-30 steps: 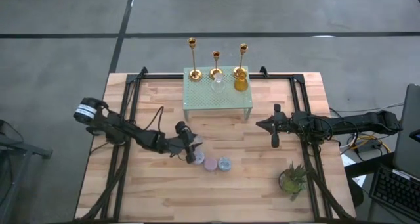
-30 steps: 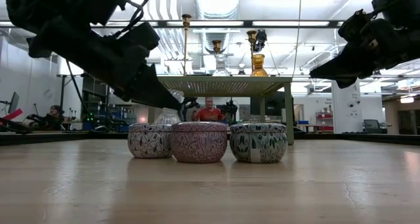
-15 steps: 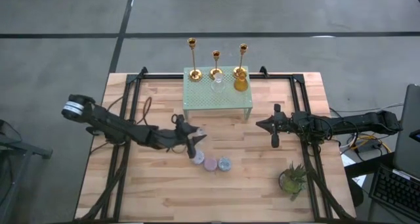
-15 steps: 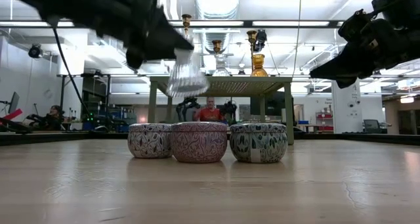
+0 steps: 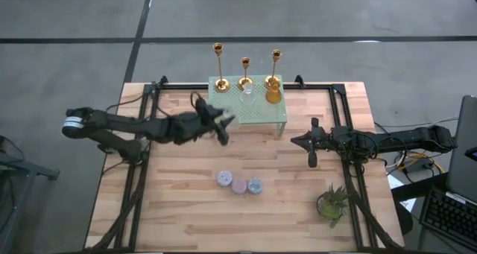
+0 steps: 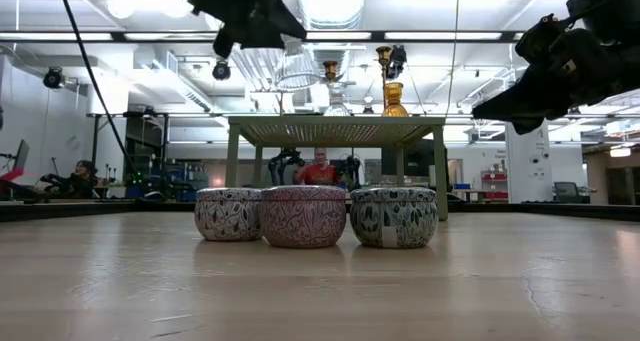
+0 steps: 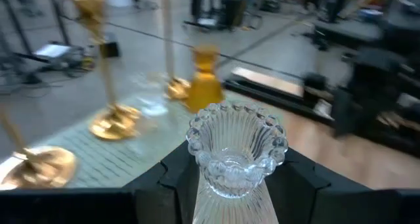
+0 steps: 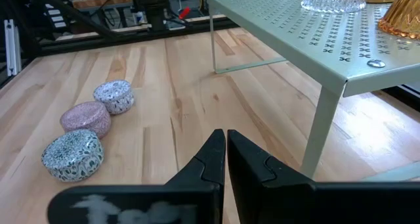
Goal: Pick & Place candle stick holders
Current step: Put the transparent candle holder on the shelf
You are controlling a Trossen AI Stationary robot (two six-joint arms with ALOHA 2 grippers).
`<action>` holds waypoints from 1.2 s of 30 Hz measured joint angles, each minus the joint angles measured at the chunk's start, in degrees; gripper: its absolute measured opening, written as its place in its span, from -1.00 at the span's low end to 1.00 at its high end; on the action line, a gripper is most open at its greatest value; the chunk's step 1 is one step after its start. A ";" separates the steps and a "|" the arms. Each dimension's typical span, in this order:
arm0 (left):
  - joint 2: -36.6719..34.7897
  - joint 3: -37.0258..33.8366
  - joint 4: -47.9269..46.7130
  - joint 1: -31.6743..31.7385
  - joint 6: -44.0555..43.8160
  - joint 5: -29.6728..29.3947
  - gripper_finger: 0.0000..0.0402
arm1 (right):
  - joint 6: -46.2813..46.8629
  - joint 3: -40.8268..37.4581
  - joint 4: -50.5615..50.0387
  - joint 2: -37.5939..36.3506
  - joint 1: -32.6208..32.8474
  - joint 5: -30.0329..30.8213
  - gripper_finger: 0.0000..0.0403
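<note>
A: Where are the candle stick holders [image 5: 245,69]?
B: Three gold ones, thin-stemmed, one shorter, line the far edge of the green shelf [image 5: 253,114], ahead of the left gripper [image 5: 222,127].
A: Its grip?
B: Clamped on a ribbed clear glass holder [image 7: 235,159], raised at the shelf's near-left corner.
A: Clearance?
B: Bare wood between it and the three tins [image 5: 238,184]. The right gripper [image 8: 226,144], shut, empty, hovers beside the shelf's right leg.

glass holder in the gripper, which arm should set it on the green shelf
Left. The left gripper already holds the ribbed clear glass holder and hangs at the green shelf's left front corner. The right gripper is shut and empty, parked above the table to the shelf's right.
</note>
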 joint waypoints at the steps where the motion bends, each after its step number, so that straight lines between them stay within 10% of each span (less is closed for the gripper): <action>1: -0.01 0.25 -0.04 1.51 0.16 0.21 -0.24 | 0.00 0.01 0.00 -0.02 0.00 0.02 -0.94; 13: 1.83 -0.11 -1.15 15.66 -1.49 6.38 -0.24 | 0.00 0.01 0.00 -0.01 -0.02 0.02 -0.94; 36: 7.99 1.60 0.57 18.26 5.78 5.31 -0.23 | 0.00 0.00 0.00 0.02 0.00 0.00 -0.94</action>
